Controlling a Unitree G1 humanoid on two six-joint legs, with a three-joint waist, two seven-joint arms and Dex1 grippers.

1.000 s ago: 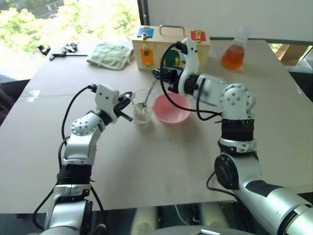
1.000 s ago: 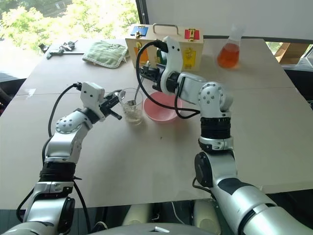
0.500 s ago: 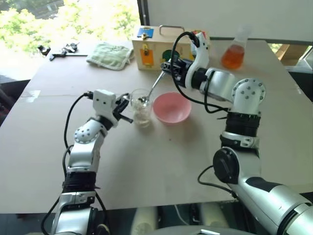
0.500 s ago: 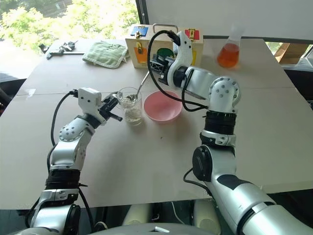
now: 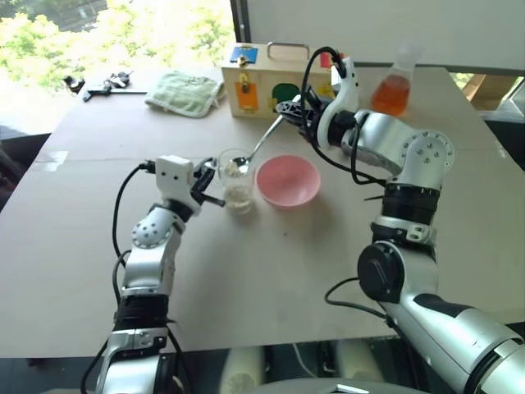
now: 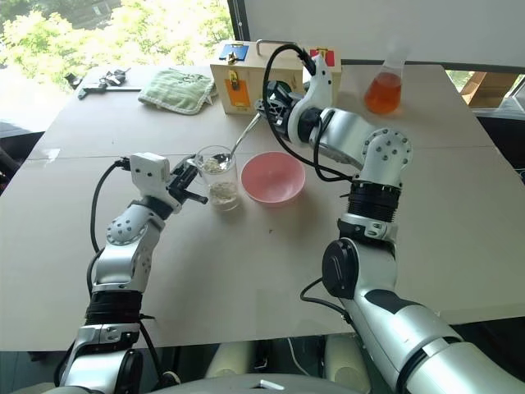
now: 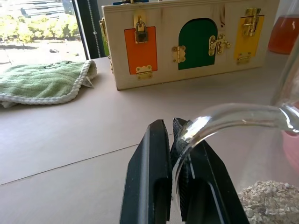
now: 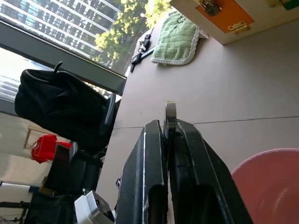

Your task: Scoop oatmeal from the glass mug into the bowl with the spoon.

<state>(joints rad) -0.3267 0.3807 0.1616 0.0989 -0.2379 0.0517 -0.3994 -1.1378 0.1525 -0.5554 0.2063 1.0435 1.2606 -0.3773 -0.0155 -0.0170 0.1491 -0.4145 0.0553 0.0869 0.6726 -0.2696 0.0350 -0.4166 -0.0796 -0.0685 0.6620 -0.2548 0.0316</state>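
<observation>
The glass mug (image 5: 236, 182) stands on the table just left of the pink bowl (image 5: 288, 181), with pale oatmeal (image 6: 221, 193) in its bottom. My left gripper (image 5: 212, 177) is shut on the mug's clear handle (image 7: 224, 119), and oatmeal (image 7: 273, 203) lies right beside it in the left wrist view. My right gripper (image 5: 293, 111) hangs above and behind the bowl, shut on the spoon's handle end (image 8: 171, 111). The spoon (image 5: 261, 144) slants down to the left. Its small bowl (image 6: 212, 163) sits at the mug's mouth with some pale flakes on it.
A wooden latch box (image 5: 262, 80) stands behind the mug and bowl, with a green cloth (image 5: 184, 90) to its left and a flask of orange liquid (image 5: 391, 92) to its right. Small dark tools (image 5: 102, 84) lie at the far left corner.
My right wrist has rolled and drawn back to the right, lifting the spoon's bowl from deep in the mug up to its mouth. The left gripper keeps hold of the handle.
</observation>
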